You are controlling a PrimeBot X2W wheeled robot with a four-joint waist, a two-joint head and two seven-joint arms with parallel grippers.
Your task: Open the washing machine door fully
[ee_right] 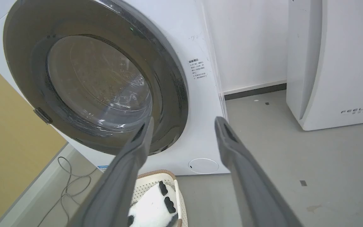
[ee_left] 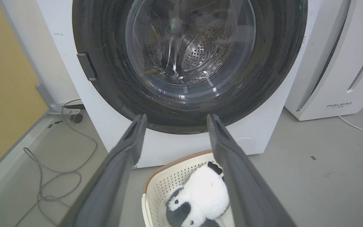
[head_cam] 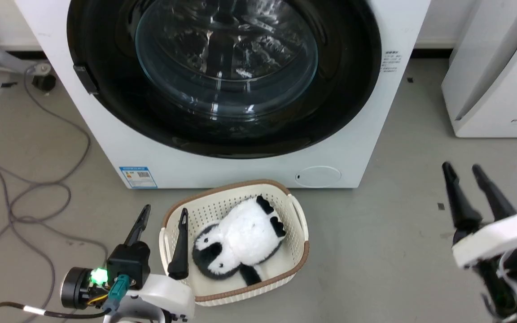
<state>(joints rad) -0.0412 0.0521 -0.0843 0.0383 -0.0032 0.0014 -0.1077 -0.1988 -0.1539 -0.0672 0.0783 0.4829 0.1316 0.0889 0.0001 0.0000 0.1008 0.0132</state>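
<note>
The white washing machine fills the upper head view, and the washing machine door sits shut and flush in its front, a glossy black disc nearly as wide as the cabinet with a bulging clear glass bowl at its centre. It looks heavy and rigid, likely to swing on a stiff hinge once the latch lets go. The glass and polished ring would be slippery and poor places to pinch. The best hold appears to be the small dark tab on the door's left edge, where a finger could hook behind it and pull outward. The hinge itself cannot be made out. The grey floor is smooth and level. Another white appliance stands to the right, close enough to matter for the door's swing. A cream basket holding a panda plush sits just in front of the machine, and loose cables trail on the left. The left gripper hovers over the basket's left rim and the right gripper hangs well apart over bare floor, both spread wide and empty.
</note>
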